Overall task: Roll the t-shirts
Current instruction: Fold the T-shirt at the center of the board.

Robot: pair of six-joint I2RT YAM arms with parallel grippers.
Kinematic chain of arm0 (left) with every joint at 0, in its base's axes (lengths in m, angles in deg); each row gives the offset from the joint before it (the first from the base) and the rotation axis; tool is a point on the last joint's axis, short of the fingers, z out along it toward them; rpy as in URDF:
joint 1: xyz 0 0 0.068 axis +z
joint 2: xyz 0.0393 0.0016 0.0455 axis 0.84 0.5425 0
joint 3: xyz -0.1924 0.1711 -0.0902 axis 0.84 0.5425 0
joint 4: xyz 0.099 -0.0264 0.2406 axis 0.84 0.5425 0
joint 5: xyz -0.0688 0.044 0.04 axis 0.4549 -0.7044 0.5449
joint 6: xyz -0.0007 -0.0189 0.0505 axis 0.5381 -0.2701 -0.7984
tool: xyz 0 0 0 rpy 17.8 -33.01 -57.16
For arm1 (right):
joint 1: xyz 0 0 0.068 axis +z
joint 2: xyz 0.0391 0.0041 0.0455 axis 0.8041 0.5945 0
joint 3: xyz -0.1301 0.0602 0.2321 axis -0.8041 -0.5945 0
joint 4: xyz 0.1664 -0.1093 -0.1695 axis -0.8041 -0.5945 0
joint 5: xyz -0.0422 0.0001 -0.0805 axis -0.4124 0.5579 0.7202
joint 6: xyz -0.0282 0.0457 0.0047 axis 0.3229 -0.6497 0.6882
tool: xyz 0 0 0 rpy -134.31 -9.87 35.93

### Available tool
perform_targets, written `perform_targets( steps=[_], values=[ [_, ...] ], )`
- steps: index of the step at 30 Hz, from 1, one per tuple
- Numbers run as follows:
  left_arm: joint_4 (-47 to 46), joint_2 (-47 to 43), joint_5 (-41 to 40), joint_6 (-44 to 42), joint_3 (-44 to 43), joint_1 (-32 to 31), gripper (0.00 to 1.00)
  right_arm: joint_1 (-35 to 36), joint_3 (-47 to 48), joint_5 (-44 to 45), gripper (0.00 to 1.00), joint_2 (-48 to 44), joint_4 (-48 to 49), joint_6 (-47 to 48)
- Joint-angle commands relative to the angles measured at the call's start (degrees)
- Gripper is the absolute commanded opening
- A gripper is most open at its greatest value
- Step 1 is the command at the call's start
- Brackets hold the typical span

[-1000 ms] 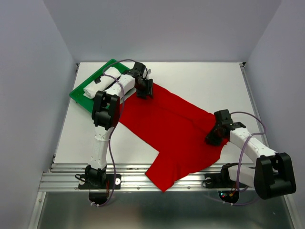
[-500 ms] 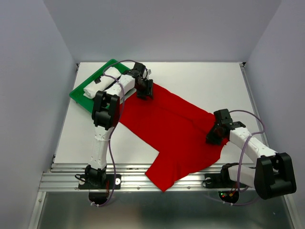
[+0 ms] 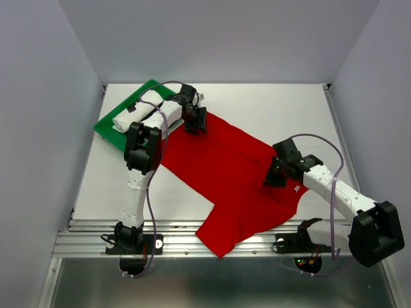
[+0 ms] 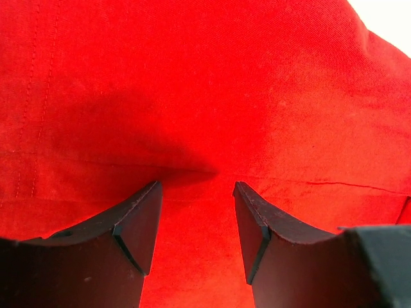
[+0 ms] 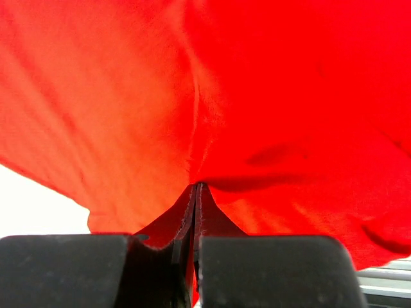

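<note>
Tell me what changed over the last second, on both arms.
The right hand, shut on the red t-shirt at its right edge, moved leftward toward the shirt's middle, taking the cloth with it. The left hand stayed open over the shirt's far corner. The white t-shirt stayed in the green tray.

No writing, label or number can be read (the red t-shirt (image 3: 225, 179) looks plain).

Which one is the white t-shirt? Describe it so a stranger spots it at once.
Start at the green tray in the far left corner of the table. The white t-shirt lies in it as a tight roll. Unlike the red t-shirt spread flat across the table, it is white and bundled.
</note>
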Motion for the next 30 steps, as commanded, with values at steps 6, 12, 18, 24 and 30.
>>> perform_targets(
  steps=[6, 12, 18, 24, 30],
  values=[
    [-0.3, 0.5, 0.9, -0.3, -0.6, -0.2, 0.59, 9.4, 6.6, 1.7, 0.01, 6.1, 1.2, -4.5],
    [-0.2, 0.5, 1.2, -0.6, -0.7, -0.2, 0.59, 10.8, 7.1, 3.2, 0.01, 7.9, 0.0, -5.3],
    [-0.3, 0.9, 1.6, -0.5, -0.9, -0.1, 0.60, 10.8, 7.4, 3.2, 0.19, 7.7, -0.8, -5.1],
    [-0.1, 0.0, 1.4, -0.7, -0.4, -0.1, 0.60, 10.8, 9.4, 7.5, 0.47, 7.0, -5.3, -4.1],
    [0.5, -0.9, 1.3, -0.7, -1.5, -0.1, 0.60, 8.0, 12.2, 17.7, 0.50, 2.9, -12.6, -4.1]
  ],
)
